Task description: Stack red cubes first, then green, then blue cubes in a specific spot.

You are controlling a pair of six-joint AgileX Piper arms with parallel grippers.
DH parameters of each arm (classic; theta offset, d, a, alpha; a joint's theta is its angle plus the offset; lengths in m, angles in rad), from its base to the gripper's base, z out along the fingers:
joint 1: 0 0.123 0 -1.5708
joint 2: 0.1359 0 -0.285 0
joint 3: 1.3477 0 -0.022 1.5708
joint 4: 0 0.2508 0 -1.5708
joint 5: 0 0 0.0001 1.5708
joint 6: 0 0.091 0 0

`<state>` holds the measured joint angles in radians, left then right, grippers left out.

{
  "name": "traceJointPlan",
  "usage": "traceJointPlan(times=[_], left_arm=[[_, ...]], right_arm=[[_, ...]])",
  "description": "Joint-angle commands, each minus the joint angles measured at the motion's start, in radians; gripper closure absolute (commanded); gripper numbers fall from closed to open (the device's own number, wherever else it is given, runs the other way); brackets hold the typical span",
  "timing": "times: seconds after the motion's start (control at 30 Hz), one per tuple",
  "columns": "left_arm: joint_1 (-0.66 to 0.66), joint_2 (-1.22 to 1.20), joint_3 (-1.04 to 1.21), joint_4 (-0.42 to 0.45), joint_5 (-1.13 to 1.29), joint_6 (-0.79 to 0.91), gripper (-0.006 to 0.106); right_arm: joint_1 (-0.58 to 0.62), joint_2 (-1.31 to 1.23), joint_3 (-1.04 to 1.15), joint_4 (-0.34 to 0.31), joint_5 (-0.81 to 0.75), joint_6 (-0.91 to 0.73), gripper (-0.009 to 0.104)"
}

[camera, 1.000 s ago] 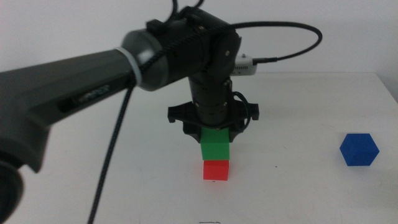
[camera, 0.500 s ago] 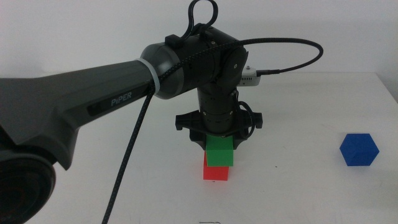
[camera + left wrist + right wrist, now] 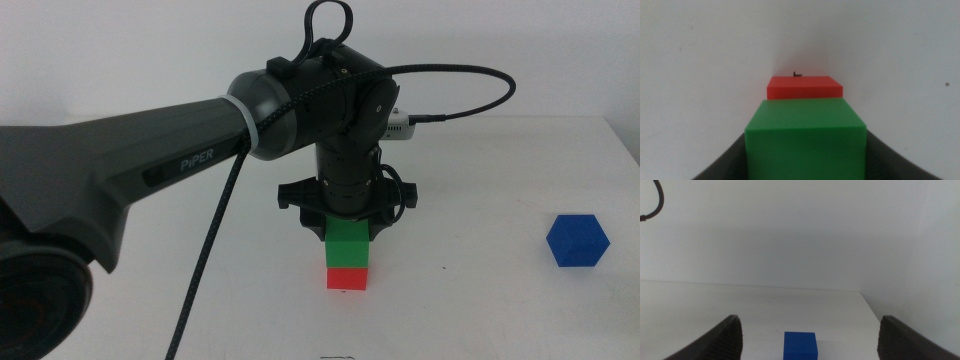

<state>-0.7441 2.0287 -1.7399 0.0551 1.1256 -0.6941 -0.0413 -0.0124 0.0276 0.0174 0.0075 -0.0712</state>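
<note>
The left gripper (image 3: 348, 222) clamps the green cube (image 3: 348, 245) squarely atop the red cube (image 3: 347, 277); release gently, then lift straight up. The blue cube (image 3: 577, 241) waits well apart (right gripper (image 3: 807, 335) spread wide).

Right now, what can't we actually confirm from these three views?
- Whether green rests fully on the red cube or its fingers have let go: left wrist view, green fills the foreground.
- Red cube's front: left wrist view, covered by green.
- Blue cube: right wrist view, cut by the edge.
- Right gripper: outside the middle view.
</note>
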Motion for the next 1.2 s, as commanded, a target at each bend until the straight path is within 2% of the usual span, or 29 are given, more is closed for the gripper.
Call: traceJointPlan(times=[0.0,0.13,0.27,0.3,0.47,0.63,1.17], left_arm=[[-0.005,-0.045,-0.036,0.006,-0.014,-0.014,0.077],[-0.005,-0.026,-0.036,-0.004,-0.015,-0.014,0.076],[-0.005,-0.026,-0.036,-0.002,-0.016,-0.013,0.069],[-0.005,-0.027,-0.036,0.009,-0.033,-0.013,0.032],[-0.005,-0.027,-0.036,0.024,-0.049,-0.009,0.018],[-0.005,-0.028,-0.036,0.046,-0.054,0.0,0.013],[-0.003,-0.209,-0.036,0.09,-0.032,0.049,0.009]], right_arm=[[-0.005,-0.015,-0.011,-0.011,-0.076,-0.01,0.024],[-0.005,-0.015,-0.011,-0.011,-0.076,-0.01,0.024],[-0.005,-0.015,-0.011,-0.011,-0.076,-0.01,0.024],[-0.005,-0.015,-0.011,-0.011,-0.076,-0.01,0.024],[-0.005,-0.015,-0.011,-0.011,-0.076,-0.01,0.024],[-0.005,-0.015,-0.011,-0.011,-0.076,-0.01,0.024],[-0.005,-0.015,-0.011,-0.011,-0.076,-0.01,0.024]])
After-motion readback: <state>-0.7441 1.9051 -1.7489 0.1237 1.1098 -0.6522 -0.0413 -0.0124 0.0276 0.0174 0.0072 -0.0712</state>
